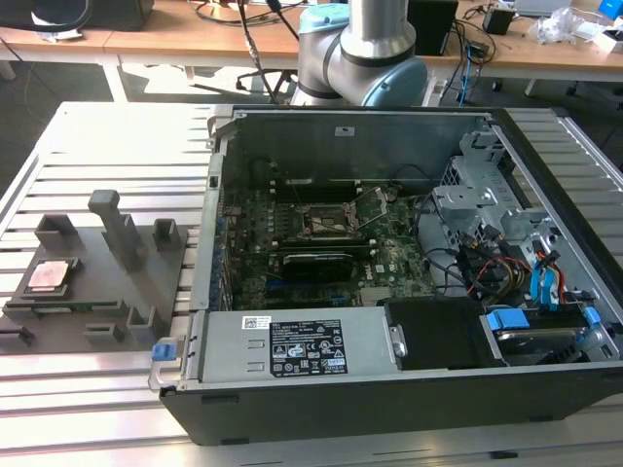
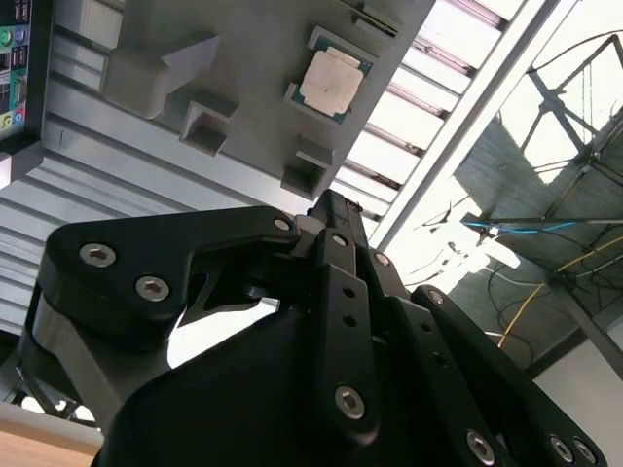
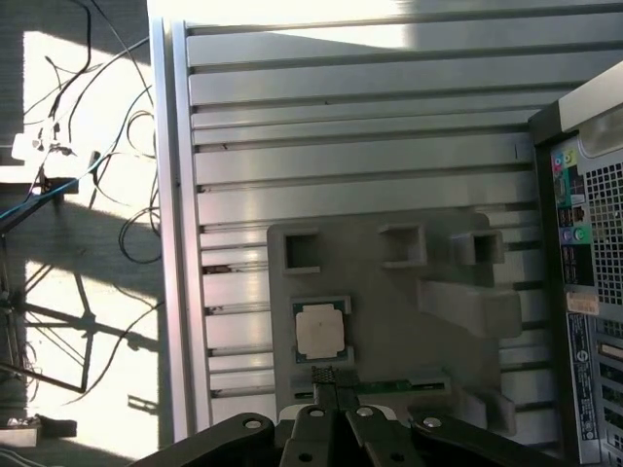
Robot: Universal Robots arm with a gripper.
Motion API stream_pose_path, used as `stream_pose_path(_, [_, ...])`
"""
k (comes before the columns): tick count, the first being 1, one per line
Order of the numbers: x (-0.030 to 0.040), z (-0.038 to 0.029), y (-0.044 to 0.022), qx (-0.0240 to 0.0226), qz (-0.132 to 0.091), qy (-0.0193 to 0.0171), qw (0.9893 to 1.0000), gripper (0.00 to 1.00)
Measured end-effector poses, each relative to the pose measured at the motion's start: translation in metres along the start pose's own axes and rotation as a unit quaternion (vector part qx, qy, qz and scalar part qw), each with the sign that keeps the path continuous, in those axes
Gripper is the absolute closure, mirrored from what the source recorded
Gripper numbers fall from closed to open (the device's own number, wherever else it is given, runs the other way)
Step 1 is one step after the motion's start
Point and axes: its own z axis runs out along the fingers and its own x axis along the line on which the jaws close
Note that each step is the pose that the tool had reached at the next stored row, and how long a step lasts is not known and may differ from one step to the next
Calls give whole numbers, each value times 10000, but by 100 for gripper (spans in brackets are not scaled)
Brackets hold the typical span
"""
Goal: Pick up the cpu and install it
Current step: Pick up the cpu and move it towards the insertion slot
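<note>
Exterior view first: we see the arm [image 1: 365,49] standing behind the open computer case [image 1: 389,399], which lies on the slatted table [image 1: 107,136] toward the exterior view's right. Inside the case we pick out the motherboard [image 1: 389,258], with its socket [image 1: 326,224] near the middle. The grey fixture plate [image 1: 92,272] lies on the table just beside the case, on the exterior view's left. And there's the cpu [image 1: 49,275], flat in a raised square nest close to the plate's edge farthest from the case, pale top facing up.

Over to the second wrist view: the gripper [image 2: 331,206] looms in front, black and bolted, its two fingers pressed together with nothing between them. Beyond the tips we see the cpu [image 2: 334,82] lying in its nest on the plate [image 2: 253,49], clearly apart from the gripper and near the plate's edge that runs along the table's outer rail.

Now the first wrist view: the fingers are clamped together and empty, and the gripper [image 3: 326,375] lines up with the cpu [image 3: 320,331]. The chip's nest sits by the edge of the plate [image 3: 389,311] that faces the table's [image 3: 341,117] rim. The tips look close to the chip here, but they are well above it. The computer case [image 3: 584,243] stands along the plate's opposite edge, ports showing
</note>
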Motion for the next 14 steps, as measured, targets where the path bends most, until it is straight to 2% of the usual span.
stream_pose_path(1, [1, 0, 0, 0, 0, 0, 10000, 89])
stream_pose_path(2, [1, 0, 0, 0, 0, 0, 10000, 83])
stream_pose_path(3, [1, 0, 0, 0, 0, 0, 10000, 71])
stream_pose_path(5, [2, 0, 0, 0, 0, 0, 10000, 71])
stream_pose_path(10, [4, 0, 0, 0, 0, 0, 10000, 40])
stream_pose_path(11, [4, 0, 0, 0, 0, 0, 10000, 40])
stream_pose_path(12, [5, 0, 0, 0, 0, 0, 10000, 34])
stream_pose_path(13, [5, 0, 0, 0, 0, 0, 10000, 34])
stream_pose_path(14, [7, 0, 0, 72, -14, -5, 10000, 34])
